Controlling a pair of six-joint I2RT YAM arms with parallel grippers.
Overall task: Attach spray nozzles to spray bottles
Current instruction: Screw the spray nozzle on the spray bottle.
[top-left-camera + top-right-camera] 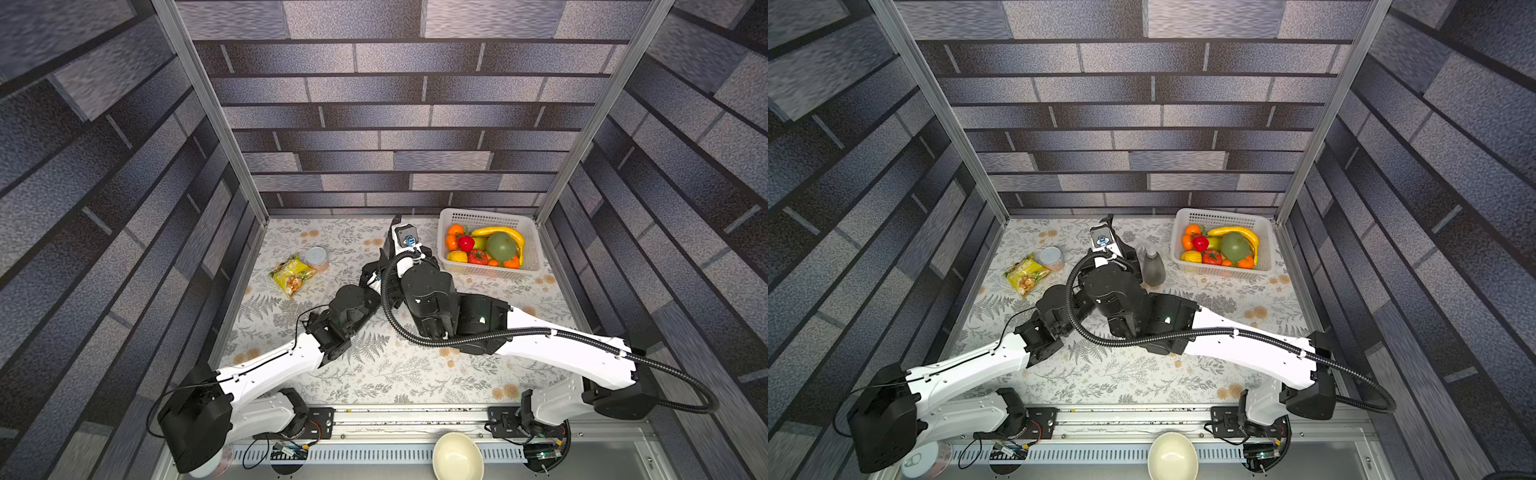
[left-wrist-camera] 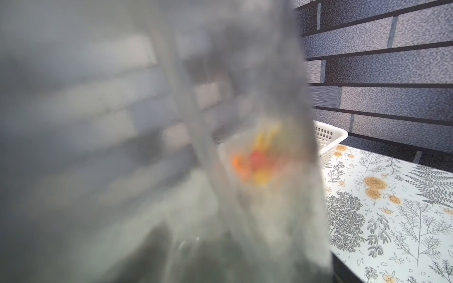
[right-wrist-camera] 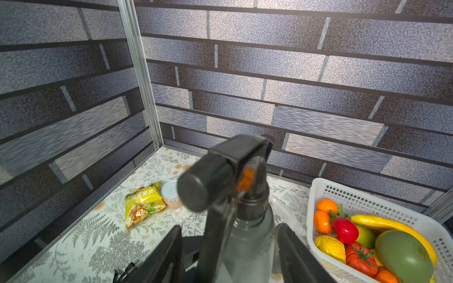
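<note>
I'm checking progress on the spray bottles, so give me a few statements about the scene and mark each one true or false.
1. A black spray nozzle sits on the grey bottle's neck. True.
2. The right gripper is clamped on that nozzle. False: the right gripper's jaws stand apart, either side of the bottle.
3. The white basket holds fruit. True.
4. The snack bag lies in that basket. False: the snack bag lies on the table beside the can.

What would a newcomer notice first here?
The white basket heaped with bright fruit in the far right corner of the table stands out. The left arm and right arm meet mid-table, where the right wrist view shows a black spray nozzle on a grey bottle inside the open right end effector.
</note>
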